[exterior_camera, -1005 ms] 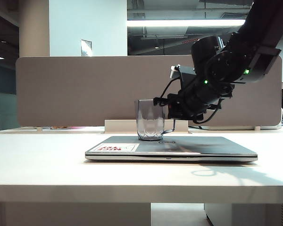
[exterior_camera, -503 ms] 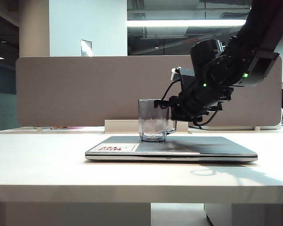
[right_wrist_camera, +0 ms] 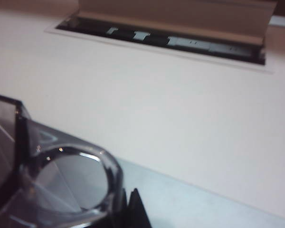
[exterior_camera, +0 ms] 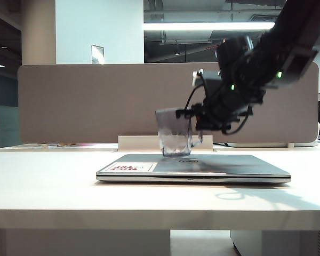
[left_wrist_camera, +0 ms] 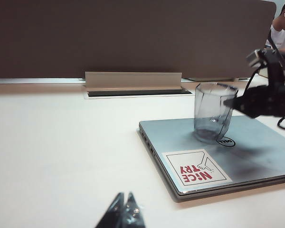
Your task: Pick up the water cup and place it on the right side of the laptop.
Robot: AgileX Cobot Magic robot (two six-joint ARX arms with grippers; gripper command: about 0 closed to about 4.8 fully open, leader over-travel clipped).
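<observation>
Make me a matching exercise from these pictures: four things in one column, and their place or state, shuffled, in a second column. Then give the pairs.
Things
1. water cup
2. laptop
3. right pincer
4. left pincer

Places or states
A. lid closed, flat on the table
B. closed on the cup's handle
C. tilted, just above the laptop lid
D. shut, over bare tabletop, away from the cup

Pairs: 1-C, 2-A, 3-B, 4-D
</observation>
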